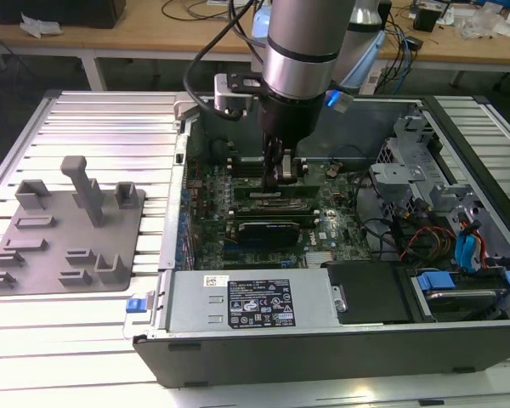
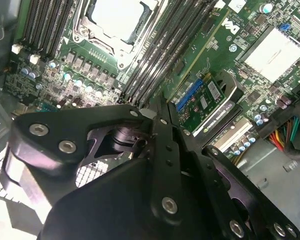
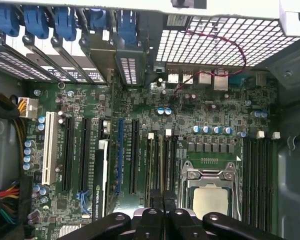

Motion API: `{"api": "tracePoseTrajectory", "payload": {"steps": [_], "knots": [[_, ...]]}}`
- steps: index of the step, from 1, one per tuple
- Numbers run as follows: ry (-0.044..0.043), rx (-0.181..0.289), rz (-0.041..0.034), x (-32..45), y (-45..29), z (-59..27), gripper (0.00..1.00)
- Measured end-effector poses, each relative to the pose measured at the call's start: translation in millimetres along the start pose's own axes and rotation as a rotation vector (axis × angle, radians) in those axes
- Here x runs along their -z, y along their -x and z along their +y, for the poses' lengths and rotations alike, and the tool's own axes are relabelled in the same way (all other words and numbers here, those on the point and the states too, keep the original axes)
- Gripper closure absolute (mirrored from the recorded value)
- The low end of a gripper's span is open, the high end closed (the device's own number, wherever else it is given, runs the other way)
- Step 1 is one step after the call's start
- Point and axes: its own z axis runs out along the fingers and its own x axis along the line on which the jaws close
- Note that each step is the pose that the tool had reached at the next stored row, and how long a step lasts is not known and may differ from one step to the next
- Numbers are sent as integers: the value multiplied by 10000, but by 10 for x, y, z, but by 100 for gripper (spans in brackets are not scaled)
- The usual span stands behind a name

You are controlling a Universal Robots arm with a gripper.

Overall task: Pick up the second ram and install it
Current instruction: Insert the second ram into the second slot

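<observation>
gripper pinches the thin, green second ram.

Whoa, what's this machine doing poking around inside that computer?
A robot arm's gripper hangs down inside an open computer case. It appears to pinch the second ram, a thin green memory strip, edge-on at the slots beside the processor socket on the motherboard. Whether the strip is fully seated cannot be told.

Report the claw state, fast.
Claw: closed on the second ram, held edge-on down at the memory slots.
</observation>
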Motion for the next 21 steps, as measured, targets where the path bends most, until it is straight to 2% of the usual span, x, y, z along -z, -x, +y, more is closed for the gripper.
{"api": "tracePoseTrajectory", "payload": {"steps": [3, 16, 19, 21], "knots": [[0, 0, 0, -78, -3, -5, 91], [0, 0, -1, -253, 28, -18, 91], [-1, 1, -1, -288, 56, -22, 91], [-1, -57, -3, -351, 63, -26, 91]]}}
